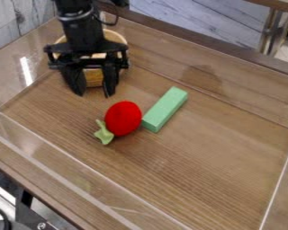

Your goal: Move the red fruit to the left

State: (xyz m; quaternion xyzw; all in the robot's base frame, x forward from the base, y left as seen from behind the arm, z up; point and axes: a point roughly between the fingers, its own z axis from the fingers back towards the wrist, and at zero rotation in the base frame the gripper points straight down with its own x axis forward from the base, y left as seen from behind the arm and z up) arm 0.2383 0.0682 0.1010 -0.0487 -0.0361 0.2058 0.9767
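Observation:
The red fruit [122, 117] lies on the wooden tabletop near the middle, its light-green leafy stem [104, 136] pointing toward the front left. My gripper [94, 87] hangs above and to the back left of the fruit, apart from it. Its two dark fingers [78, 84] are spread, with nothing between them. It stands in front of the wooden bowl [115, 42], which it largely hides.
A light-green rectangular block [166, 108] lies just right of the fruit, almost touching it. Clear plastic walls [39, 153] run along the table's front and left edges. Bare wood lies to the left and front of the fruit.

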